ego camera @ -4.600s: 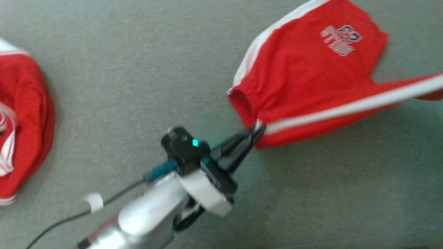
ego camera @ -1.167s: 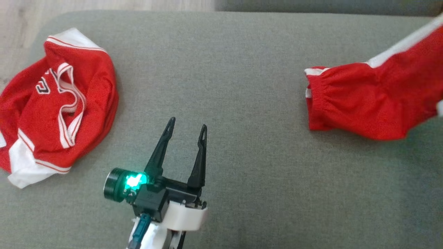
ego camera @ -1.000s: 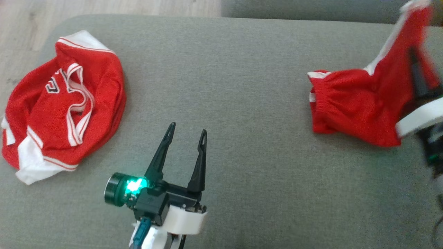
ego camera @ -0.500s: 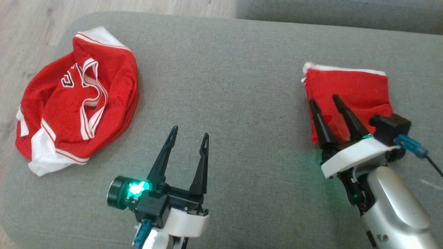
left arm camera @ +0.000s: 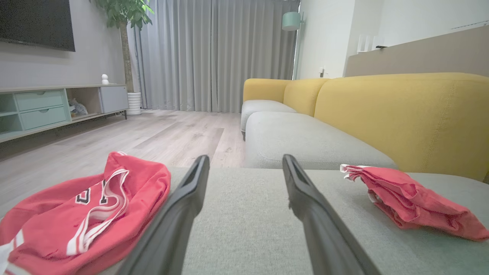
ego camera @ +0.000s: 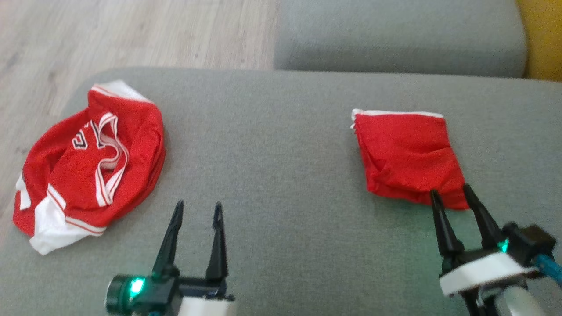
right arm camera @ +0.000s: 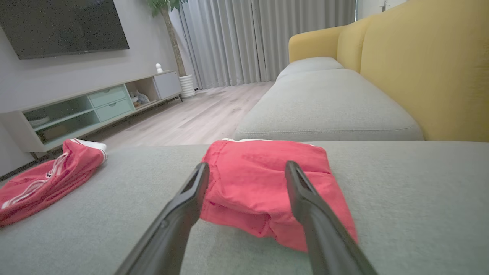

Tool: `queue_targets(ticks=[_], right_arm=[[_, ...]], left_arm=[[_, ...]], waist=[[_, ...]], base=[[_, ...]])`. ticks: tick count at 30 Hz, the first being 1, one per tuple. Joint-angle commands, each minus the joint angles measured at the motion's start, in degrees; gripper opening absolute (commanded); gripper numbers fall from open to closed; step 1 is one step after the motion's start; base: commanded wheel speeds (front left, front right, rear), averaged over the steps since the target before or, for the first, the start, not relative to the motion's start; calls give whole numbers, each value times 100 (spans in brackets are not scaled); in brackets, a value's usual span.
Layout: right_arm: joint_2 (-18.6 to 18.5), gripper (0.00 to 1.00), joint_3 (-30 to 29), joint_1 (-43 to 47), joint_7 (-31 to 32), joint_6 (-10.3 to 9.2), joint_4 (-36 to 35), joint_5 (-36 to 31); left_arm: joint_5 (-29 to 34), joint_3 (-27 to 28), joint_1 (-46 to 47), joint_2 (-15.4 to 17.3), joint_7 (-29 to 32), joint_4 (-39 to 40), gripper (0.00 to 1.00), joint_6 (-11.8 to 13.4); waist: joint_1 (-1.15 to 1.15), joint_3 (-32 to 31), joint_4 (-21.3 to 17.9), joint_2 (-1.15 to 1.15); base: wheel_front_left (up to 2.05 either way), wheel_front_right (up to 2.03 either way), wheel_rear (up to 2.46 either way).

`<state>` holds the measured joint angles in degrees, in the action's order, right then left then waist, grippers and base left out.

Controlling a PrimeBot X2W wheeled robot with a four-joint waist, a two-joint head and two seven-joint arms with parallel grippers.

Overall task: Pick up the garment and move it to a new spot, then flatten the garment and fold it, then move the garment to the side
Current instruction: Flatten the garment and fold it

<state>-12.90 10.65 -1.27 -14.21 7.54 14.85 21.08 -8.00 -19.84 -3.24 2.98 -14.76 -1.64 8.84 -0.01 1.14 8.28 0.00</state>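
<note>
Grey sofa [ego camera: 281, 131] seat carries all. At its left end a crumpled jersey [ego camera: 88, 162] lies in a heap, prob. another item, not in work now. The shorts [ego camera: 408, 158], folded small, lie flat at the right side, so the task looks nearly done. Right claw [ego camera: 450, 190] is wide open and empty, tips at the shorts' near edge; contact unclear. Left claw [ego camera: 198, 204] is also wide open and empty, over bare seat.

The garment [ego camera: 406, 153] lies folded into a compact red packet, roughly four-sided, on the right part of the grey sofa seat [ego camera: 281, 131] in front of me. A thin white trim runs along its far edge and pokes out at the far left corner. Its top is creased, and its near edge bulges in loose, thick layers.
</note>
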Motion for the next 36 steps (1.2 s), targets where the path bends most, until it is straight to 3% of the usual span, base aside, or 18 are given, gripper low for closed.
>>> queue_targets(ticks=[1, 5, 7, 15, 27, 36], right_arm=[[-27, 100, -6, 65, -76, -5, -263, -147], [150, 100, -245, 375, -77, -5, -303, -282], [232, 0, -332, 424, -77, -5, -236, -275], [407, 0, -489, -232, -78, -5, 422, -334], [226, 0, -344, -2476, -78, -5, 2439, -453], [356, 0, -204, -2963, -78, -5, 3398, -611]], left_arm=[[36, 303, -11, -4, -24, 209, 100, -8], [94, 499, -247, -4, -24, 190, 100, -81], [118, 542, -314, -4, -24, 187, 100, -129], [136, 473, -281, -8, -24, 199, 100, -243], [-134, -159, 129, -10, -24, 197, 100, -175], [-234, -448, 548, -10, -24, 151, 100, -101]], waist=[[1, -202, -103, 0], [1, -302, -97, 0], [1, -317, -64, 0], [1, -217, 287, 0], [1, 589, 1004, 0], [1, 1115, 1194, 0]], base=[[0, 0, 0], [0, 0, 0], [0, 0, 0], [0, 0, 0], [0, 0, 0], [0, 0, 0]])
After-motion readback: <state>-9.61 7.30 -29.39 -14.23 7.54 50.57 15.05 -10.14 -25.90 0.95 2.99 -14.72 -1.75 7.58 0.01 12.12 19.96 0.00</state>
